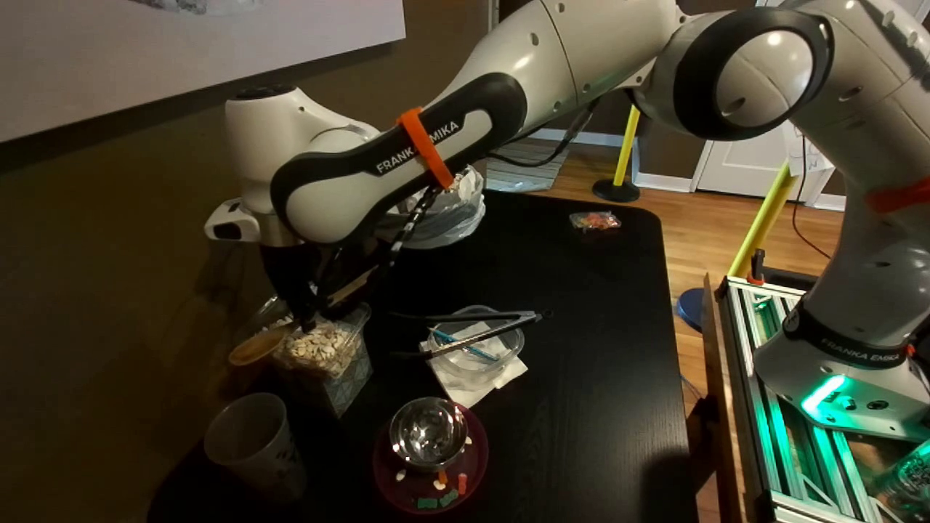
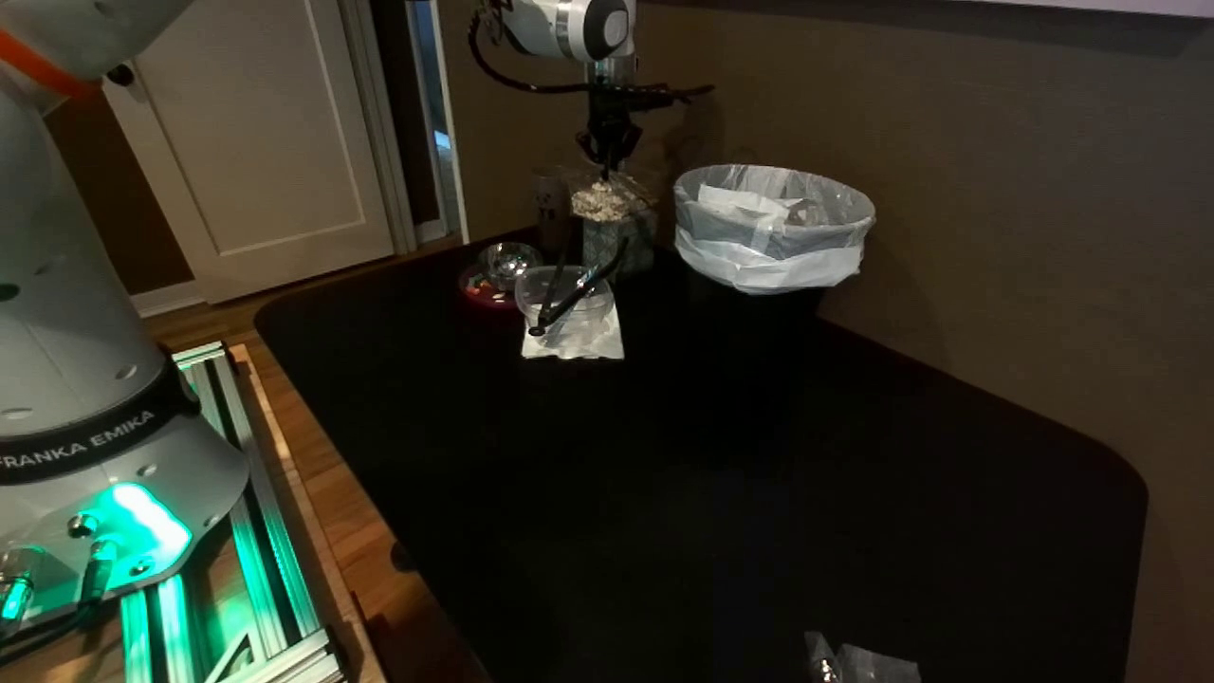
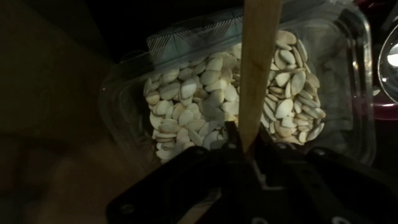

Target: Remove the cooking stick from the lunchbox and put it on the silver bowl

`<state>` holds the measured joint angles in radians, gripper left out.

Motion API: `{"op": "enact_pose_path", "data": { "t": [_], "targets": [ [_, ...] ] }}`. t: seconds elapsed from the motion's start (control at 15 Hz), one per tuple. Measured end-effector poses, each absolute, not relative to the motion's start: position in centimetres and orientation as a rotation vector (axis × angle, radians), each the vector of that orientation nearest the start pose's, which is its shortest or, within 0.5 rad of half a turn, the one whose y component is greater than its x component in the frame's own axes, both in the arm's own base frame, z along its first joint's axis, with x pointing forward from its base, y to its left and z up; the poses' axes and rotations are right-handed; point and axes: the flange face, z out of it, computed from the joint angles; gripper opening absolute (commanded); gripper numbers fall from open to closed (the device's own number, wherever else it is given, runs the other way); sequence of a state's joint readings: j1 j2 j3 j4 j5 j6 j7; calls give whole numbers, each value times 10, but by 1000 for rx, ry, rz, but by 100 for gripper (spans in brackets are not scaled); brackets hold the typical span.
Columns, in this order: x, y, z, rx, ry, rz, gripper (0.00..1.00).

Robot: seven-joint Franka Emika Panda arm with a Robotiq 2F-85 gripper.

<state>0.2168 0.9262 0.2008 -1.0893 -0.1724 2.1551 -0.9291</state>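
Note:
The cooking stick (image 1: 258, 345) is a wooden spoon. Its head shows left of the clear lunchbox (image 1: 361, 317) and its handle slants up to the right. In the wrist view the wooden handle (image 3: 258, 56) rises from between my fingertips toward the camera. My gripper (image 3: 248, 133) is shut on it, just above the pale seeds (image 3: 189, 105) in the lunchbox; the gripper also shows in both exterior views (image 1: 309, 325) (image 2: 607, 174). The silver bowl (image 1: 429, 434) sits on a dark red plate (image 1: 392, 487); it also shows in an exterior view (image 2: 509, 256) and partly in the wrist view (image 3: 392, 59).
The lunchbox stands on a patterned box (image 1: 350, 381). Black tongs (image 1: 472, 338) lie over a round clear tub (image 1: 512, 345) on a napkin (image 1: 472, 392). A cup (image 1: 251, 443) stands beside them near the wall. A lined bin (image 2: 768, 256) and a candy packet (image 1: 596, 220) are farther off.

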Motion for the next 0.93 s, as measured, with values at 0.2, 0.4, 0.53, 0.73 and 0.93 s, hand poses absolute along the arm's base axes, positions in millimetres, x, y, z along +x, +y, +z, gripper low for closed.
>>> {"op": "enact_pose_path", "data": {
  "t": [0.2,0.4,0.53,0.73,0.93],
  "targets": [
    [739,272,293,-2465,-1967,-260,4],
    [722,289,311,-2400,-1939,-217,4],
    [708,297,325,-2362,-1914,-201,4],
    [688,291,346,-2338,-1858,-190,4],
    [668,275,356,-2332,-1780,-166,4]
  ]
}}
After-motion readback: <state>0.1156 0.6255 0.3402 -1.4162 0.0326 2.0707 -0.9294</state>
